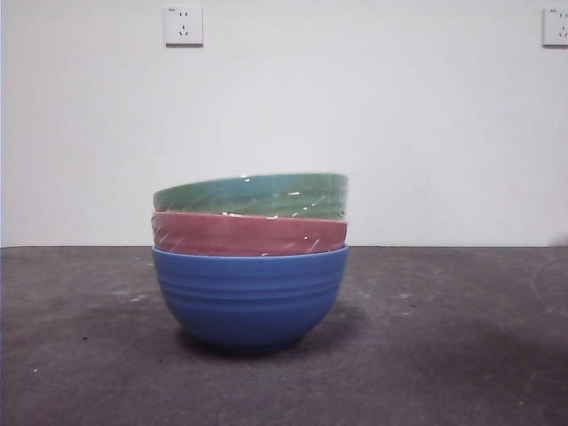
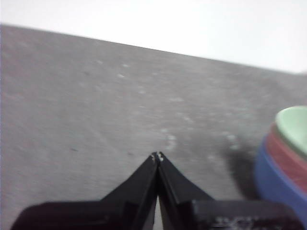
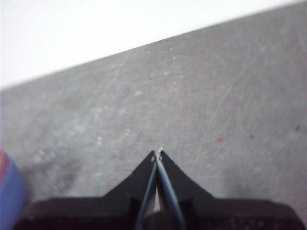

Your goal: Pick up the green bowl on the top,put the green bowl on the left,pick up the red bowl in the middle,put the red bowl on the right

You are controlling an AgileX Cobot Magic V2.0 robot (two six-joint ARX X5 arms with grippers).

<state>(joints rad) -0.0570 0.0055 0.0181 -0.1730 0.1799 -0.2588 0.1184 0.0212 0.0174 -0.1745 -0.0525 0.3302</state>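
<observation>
Three ribbed bowls are nested in one stack at the table's centre. The green bowl (image 1: 253,194) sits on top, tilted a little, with the red bowl (image 1: 248,234) under it and a blue bowl (image 1: 249,297) at the base. My left gripper (image 2: 157,155) is shut and empty above bare table, with the stack's green bowl (image 2: 293,125) and red bowl (image 2: 283,157) off to one side of it. My right gripper (image 3: 158,154) is also shut and empty, with only a sliver of the blue bowl (image 3: 10,192) at the picture's edge. Neither arm appears in the front view.
The grey table (image 1: 444,355) stretches to both sides of the stack. A white wall stands behind, with a socket (image 1: 184,25) at upper left and another socket (image 1: 556,26) at the upper right.
</observation>
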